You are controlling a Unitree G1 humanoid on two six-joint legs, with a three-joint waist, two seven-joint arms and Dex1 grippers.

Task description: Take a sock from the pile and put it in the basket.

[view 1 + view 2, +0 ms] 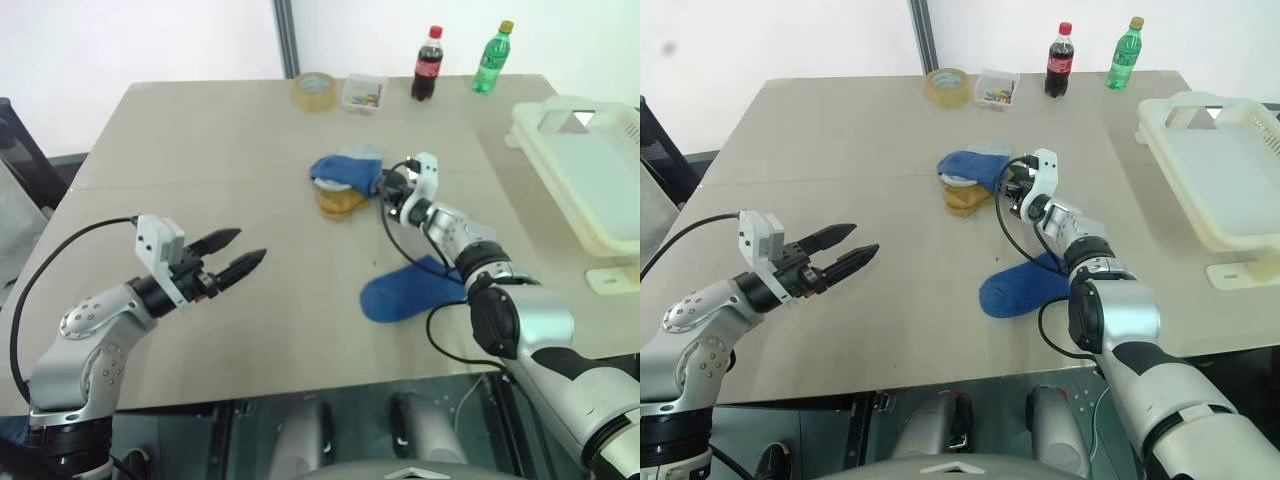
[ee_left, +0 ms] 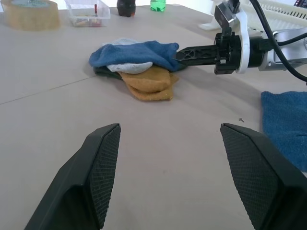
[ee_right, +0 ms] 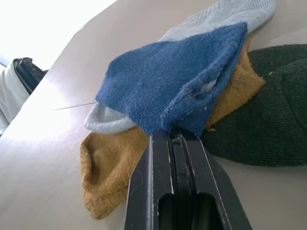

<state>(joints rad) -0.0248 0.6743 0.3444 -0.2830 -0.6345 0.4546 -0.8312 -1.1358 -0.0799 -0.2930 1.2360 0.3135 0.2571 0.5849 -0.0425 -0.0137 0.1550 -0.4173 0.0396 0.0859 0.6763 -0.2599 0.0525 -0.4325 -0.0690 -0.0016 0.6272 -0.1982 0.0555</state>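
Right, the right gripper was at the pile, and its 2 black fingers were pressed together on the near edge of the royal blue sock, pinching the cloth right at their tips. That blue sock lay on top of the heap, spreading away from the jaws. Under it sat the pale grey-blue sock, poking out past the far side. The mustard yellow sock lay flat on the table just beside the closed fingers on 1 side, and the dark green-black sock lay just beside them on the other. The whole heap rested on the table.

The left gripper hung above the table well apart from the pile, jaws spread wide with nothing between them, and its fingertips pointed across toward the socks.

A second blue sock lay flat on the table behind the right gripper, under that arm's forearm. The basket sat at the table's edge, off to the right of the pinching jaws, well apart from the pile.
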